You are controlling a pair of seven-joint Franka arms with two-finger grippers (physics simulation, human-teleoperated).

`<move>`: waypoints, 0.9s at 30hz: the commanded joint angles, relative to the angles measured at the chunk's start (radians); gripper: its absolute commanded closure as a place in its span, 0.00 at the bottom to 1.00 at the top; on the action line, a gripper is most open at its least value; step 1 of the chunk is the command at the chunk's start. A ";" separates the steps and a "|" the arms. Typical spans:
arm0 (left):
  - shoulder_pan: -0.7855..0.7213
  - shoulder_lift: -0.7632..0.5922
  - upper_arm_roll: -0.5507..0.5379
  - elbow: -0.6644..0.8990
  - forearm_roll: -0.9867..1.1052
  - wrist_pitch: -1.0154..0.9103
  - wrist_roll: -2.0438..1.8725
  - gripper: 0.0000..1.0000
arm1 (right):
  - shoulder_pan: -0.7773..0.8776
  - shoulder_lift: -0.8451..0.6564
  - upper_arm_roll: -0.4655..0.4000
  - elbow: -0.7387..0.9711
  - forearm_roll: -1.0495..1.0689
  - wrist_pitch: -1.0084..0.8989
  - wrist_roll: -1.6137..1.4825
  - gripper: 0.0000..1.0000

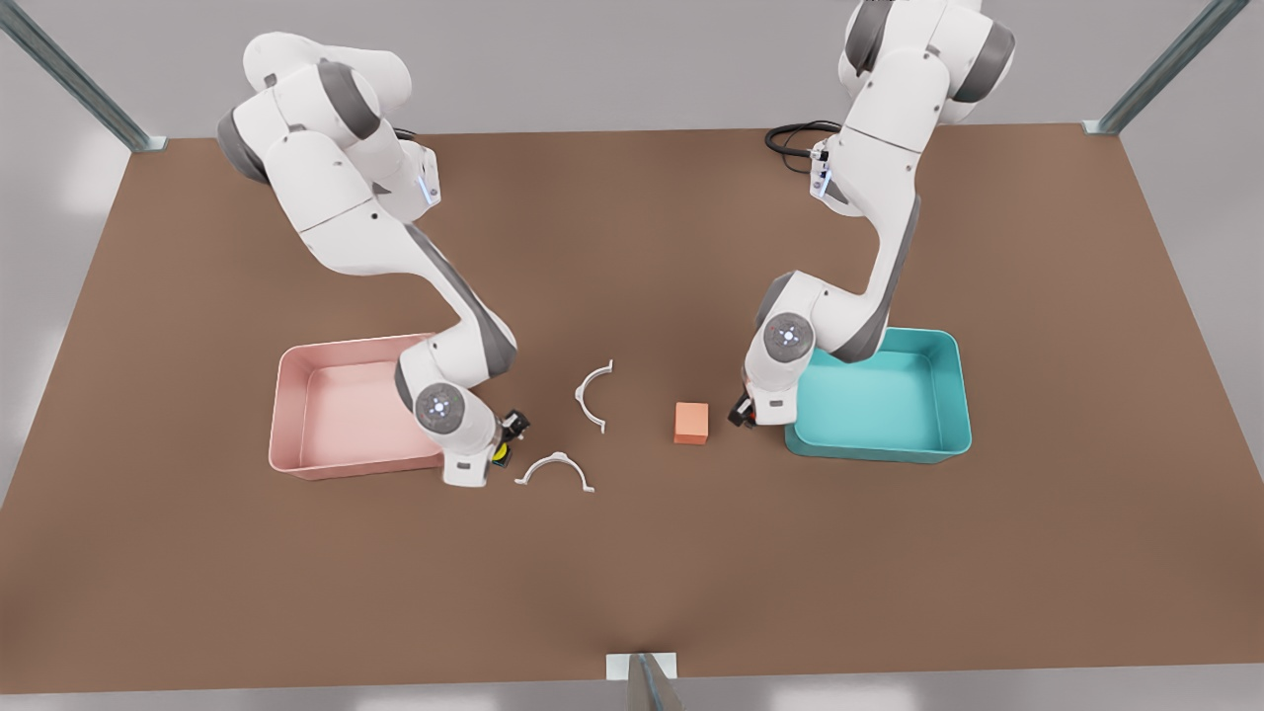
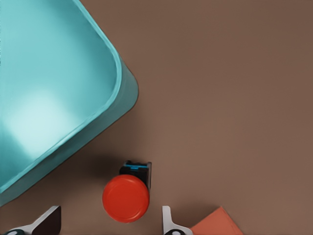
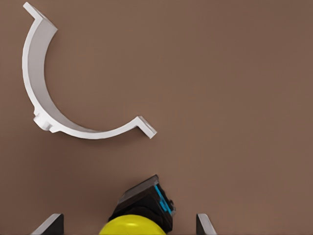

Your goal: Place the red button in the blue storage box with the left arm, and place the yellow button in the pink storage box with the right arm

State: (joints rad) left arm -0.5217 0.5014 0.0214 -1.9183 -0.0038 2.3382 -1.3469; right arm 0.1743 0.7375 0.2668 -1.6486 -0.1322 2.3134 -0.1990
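While both grippers straddle their buttons with fingers spread wide, neither has a grip.

By the pink storage box (image 1: 326,415), the right gripper (image 3: 128,226) brackets the yellow button (image 3: 131,225); a white curved clip (image 1: 556,468) nearby could snag. By the blue storage box (image 1: 889,400), the left gripper (image 2: 108,223) brackets the red button (image 2: 126,198); an off-centre pinch may tip it toward the orange cube (image 1: 691,423).

The desk (image 1: 632,592) looks brown, flat and matt, the blue storage box (image 1: 948,395) and the pink storage box (image 1: 296,415) look like smooth, softly shiny plastic, the red button (image 2: 125,198) has a smooth cap, and the two white curved clips (image 3: 44,98) look like matt plastic.
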 commanded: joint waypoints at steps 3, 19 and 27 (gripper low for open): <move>0.002 0.023 0.000 0.001 0.001 0.043 -0.265 0.00 | -0.009 0.025 0.000 -0.023 -0.033 0.136 -0.094 0.00; 0.003 0.049 0.002 0.005 0.005 0.081 -0.238 0.49 | -0.121 -0.174 0.064 -0.020 -0.029 -0.006 -0.105 0.53; 0.006 -0.196 0.009 0.007 0.068 -0.259 -0.138 0.51 | -0.633 -0.401 0.377 -0.336 -0.032 -0.049 -0.114 0.53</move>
State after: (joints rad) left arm -0.5180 0.3273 0.0321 -1.9124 0.0511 2.2583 -1.5223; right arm -0.4116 0.3495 0.6146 -1.9533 -0.1492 2.2644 -0.3125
